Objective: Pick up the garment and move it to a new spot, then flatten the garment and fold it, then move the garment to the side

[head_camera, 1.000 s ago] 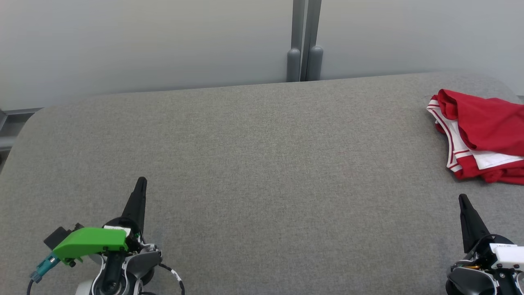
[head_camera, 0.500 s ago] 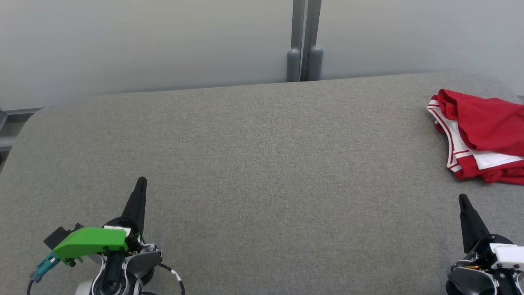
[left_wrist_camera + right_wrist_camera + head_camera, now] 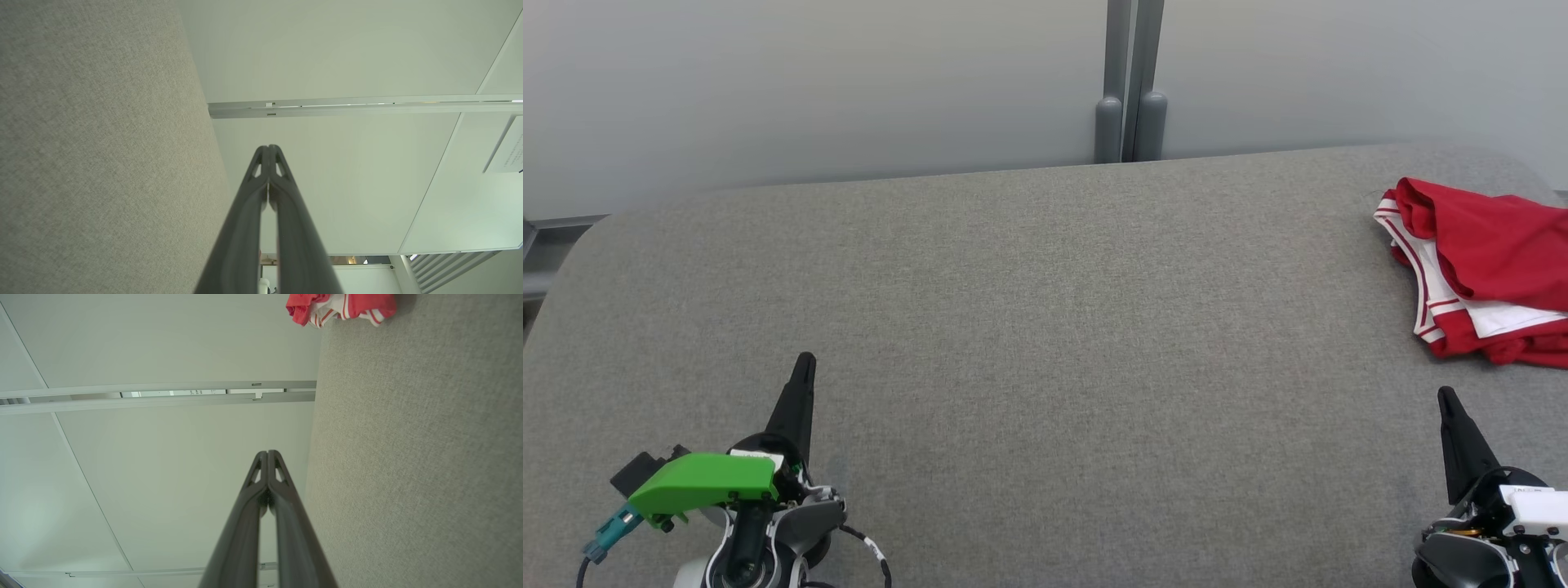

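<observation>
The left hand (image 3: 805, 359) hovers over the near left part of the grey cloth-covered bench (image 3: 1045, 327), its two dark fingers pressed together into one point with nothing between them; the left wrist view shows the tips meeting. A green cover (image 3: 707, 482) sits on its wrist, with a teal plug at the outer end. Over the near right part of the bench the right hand (image 3: 1445, 395) is pressed together the same way and carries nothing, with a white block (image 3: 1535, 506) on its wrist. Both hands point toward the bench's far edge.

Farther along, at the right end of the bench and toward its far edge, lies the garment (image 3: 1494, 253), a red piece with white bands and thin red stripes, bunched in loose folds. It runs out past the right side of the head view. It is apart from the right hand, which is nearer the bench's front.

Behind the bench's far edge stands a pale wall (image 3: 849, 82), split by a grey upright post (image 3: 1131, 82) near the middle of the bench.
</observation>
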### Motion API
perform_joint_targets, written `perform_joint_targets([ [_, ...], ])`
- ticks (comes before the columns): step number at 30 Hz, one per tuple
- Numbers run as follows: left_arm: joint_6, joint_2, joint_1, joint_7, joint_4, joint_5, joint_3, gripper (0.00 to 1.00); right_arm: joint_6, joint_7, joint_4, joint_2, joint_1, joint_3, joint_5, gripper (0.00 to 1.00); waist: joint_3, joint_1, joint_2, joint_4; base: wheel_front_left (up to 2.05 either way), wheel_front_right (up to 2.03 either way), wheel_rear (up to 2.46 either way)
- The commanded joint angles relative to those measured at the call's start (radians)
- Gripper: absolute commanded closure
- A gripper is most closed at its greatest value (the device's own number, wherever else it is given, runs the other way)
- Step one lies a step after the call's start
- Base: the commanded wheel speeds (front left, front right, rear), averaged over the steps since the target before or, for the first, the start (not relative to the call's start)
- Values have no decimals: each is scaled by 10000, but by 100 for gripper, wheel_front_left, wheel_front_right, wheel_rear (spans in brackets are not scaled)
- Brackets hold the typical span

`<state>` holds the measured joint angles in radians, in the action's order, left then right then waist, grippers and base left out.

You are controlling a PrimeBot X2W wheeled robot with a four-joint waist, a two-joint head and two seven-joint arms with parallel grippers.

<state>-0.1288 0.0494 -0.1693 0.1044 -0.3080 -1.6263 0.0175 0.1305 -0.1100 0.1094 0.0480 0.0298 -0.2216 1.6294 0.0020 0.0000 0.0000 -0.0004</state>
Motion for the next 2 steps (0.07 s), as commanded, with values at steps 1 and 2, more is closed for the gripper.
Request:
perform_joint_targets([
  [1,-45,4,-136,5,19,-45,-26,100,4,-35,-28,42,51,-24,37,100,0,0,0,0,0,0,0],
  [2,-45,4,-136,5,19,-45,-26,100,4,-35,-28,42,51,-24,37,100,0,0,0,0,0,0,0],
])
